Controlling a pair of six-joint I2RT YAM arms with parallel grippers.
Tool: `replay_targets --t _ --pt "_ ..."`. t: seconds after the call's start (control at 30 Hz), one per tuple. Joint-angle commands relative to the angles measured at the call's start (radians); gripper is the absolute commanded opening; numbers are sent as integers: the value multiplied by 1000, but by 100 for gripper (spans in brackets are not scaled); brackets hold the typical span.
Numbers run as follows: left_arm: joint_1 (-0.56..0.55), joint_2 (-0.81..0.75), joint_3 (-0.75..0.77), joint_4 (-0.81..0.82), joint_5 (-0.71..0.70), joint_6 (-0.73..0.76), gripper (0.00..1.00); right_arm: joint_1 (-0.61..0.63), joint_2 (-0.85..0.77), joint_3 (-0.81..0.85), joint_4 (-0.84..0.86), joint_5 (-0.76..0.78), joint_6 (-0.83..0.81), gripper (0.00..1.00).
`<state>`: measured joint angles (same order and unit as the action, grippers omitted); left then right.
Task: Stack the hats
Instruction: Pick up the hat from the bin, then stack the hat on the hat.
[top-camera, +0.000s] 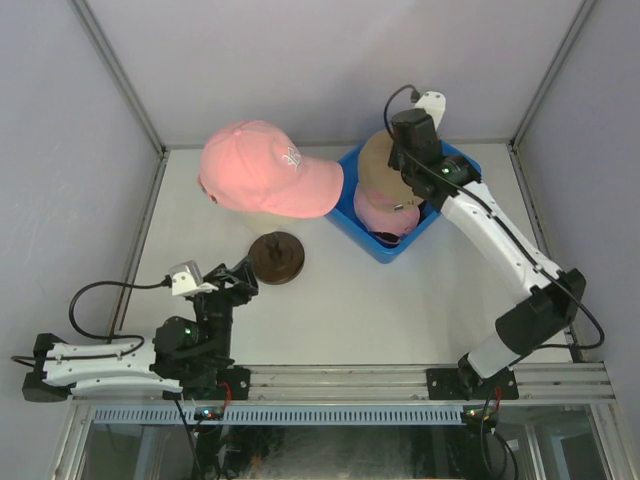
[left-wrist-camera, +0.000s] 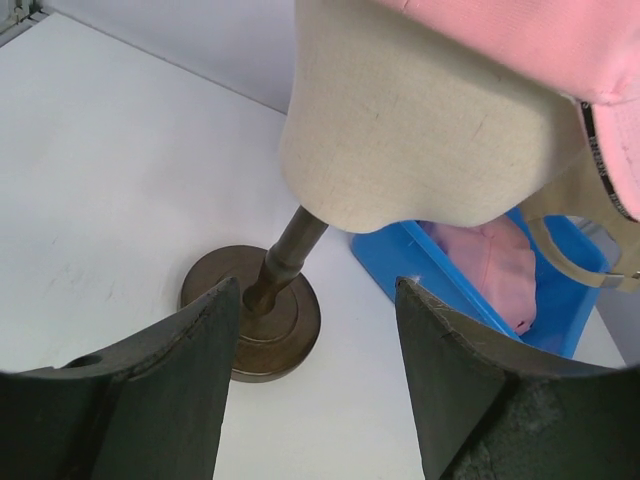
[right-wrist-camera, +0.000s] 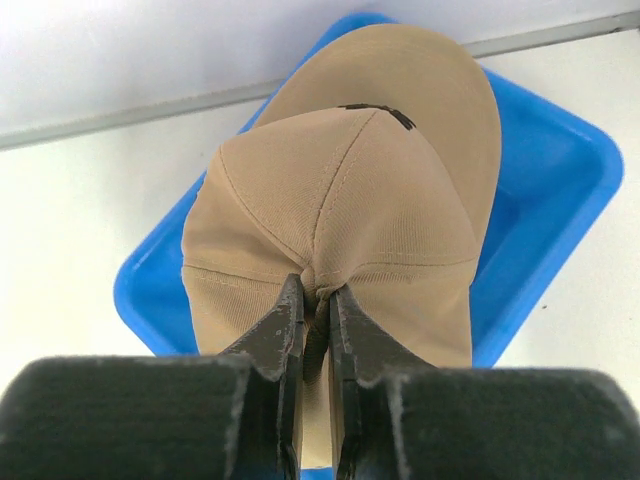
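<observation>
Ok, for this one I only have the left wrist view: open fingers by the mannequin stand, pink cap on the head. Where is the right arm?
Observer: The right gripper is shut on a tan cap, pinching the fabric at the top of the crown.
Operator: Over the table or the bin?
Observer: Over the blue bin. The cap hides most of it in the right wrist view.
Operator: I can see something pink in that bin. Another hat?
Observer: Yes, a second pink cap lies in the bin, partly under the tan one.
</observation>
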<state>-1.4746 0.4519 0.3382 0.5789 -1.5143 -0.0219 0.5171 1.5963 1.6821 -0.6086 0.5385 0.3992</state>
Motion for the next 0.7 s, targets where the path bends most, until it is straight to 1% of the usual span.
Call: replay_targets --t 0.0,0.2,0.33,0.43,0.5,0.67 --pt "-6 6 87 -21 25 35 67 -14 -134 75 -14 36 92 0" --pt "-6 10 133 -29 42 58 67 37 -202 202 -96 78 162 0" --pt "-6 10 171 -26 81 83 67 111 -200 328 -165 116 203 0" --pt "-6 5 209 -27 140 99 68 208 -189 415 -198 199 212 0" --pt "-6 1 234 -27 204 106 67 267 -182 460 -203 238 221 0" --pt "-6 9 318 -27 361 140 68 385 -151 554 -195 271 264 0"
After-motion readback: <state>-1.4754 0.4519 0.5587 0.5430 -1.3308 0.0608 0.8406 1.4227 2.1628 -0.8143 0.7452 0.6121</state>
